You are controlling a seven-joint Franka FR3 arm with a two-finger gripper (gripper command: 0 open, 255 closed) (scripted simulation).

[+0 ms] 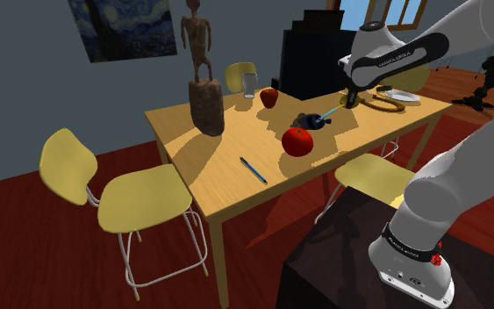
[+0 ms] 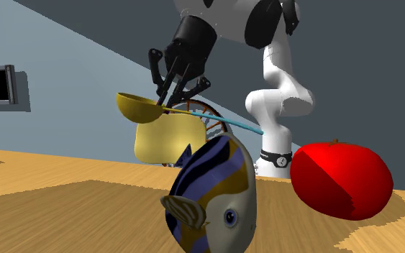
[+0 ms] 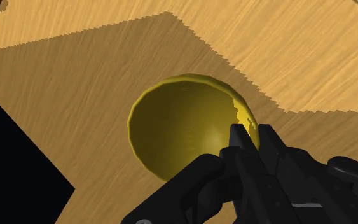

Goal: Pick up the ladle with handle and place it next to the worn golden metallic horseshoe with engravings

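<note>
Tabletop [image 1: 201, 176] of pale grained wood, crossed by hard-edged shadows. It stands on a dark red plank floor [image 1: 25, 255]. Yellow chairs [image 1: 139, 197] with thin metal legs are drawn up round it. The wall behind is grey-blue, with a swirling blue night-sky painting [image 1: 118, 26] at the upper left of the shoulder view and a wood-framed window [image 1: 394, 13] at the upper right.

On the table:
- a tall carved brown figure [image 1: 205, 88]
- a glass [image 1: 249, 85]
- a blue pen [image 1: 254, 169]
- a red tomato-like fruit [image 1: 297, 140]
- a striped blue-and-gold fish [image 2: 215, 194]
- a white plate [image 1: 404, 95]

The golden horseshoe [image 1: 383, 103] lies against the plate, toward the upper right of the shoulder view.

Gripper [image 2: 168, 97] hangs over the table just left of the horseshoe. Its fingers [image 3: 242, 146] are closed tight on the ladle [image 2: 137, 108] where the rim meets the handle. The ladle has a golden bowl and a thin pale blue handle. It is held up clear of the wood, and the handle slants down toward the fish.
</note>
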